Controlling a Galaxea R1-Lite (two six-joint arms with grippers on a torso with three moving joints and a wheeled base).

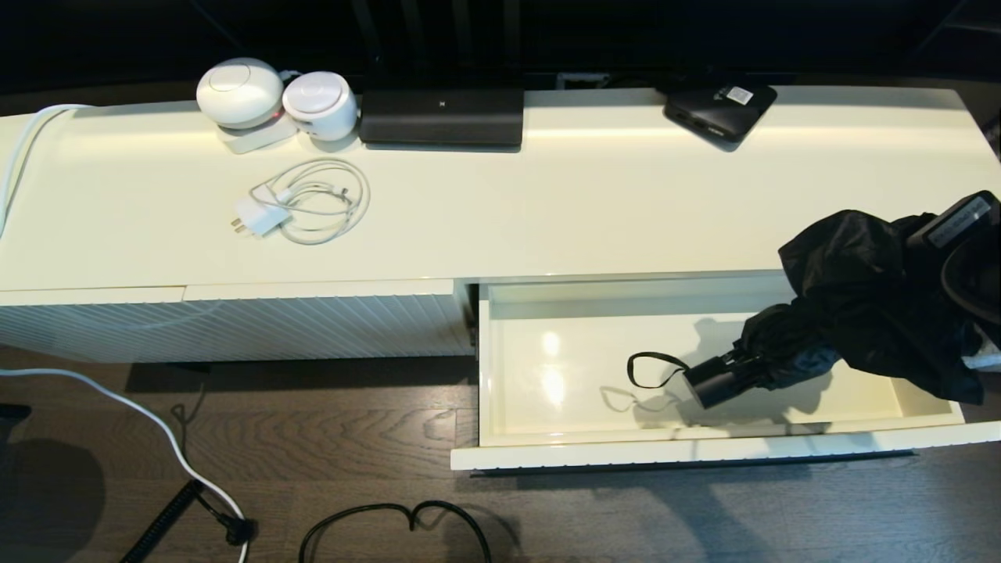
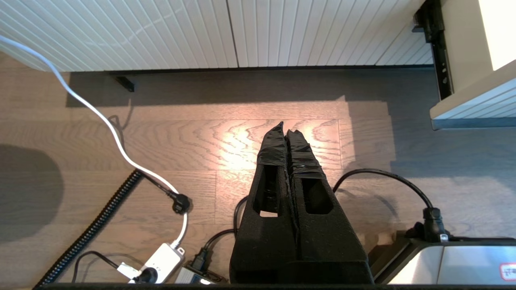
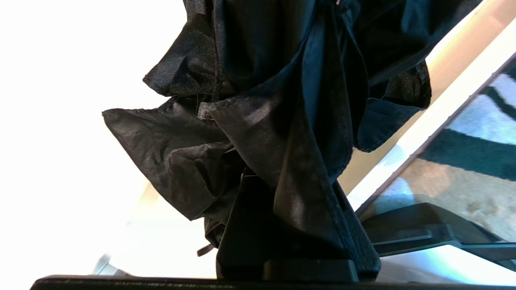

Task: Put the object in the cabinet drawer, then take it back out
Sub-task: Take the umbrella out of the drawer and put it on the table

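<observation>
Black umbrella (image 3: 258,121) fabric bunches around the right gripper (image 3: 290,225), which appears clenched on it. In the head view the umbrella hangs tilted over the open drawer's (image 1: 704,450) right end, handle lowest, apparently just above the drawer's bottom. Whether it is going in or coming out cannot be told. The left gripper (image 2: 287,133), clenched and empty, is parked over the floor.

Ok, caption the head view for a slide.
Right gripper holds the umbrella tilted, handle end down in the open drawer; charger cable on the cabinet top.
</observation>
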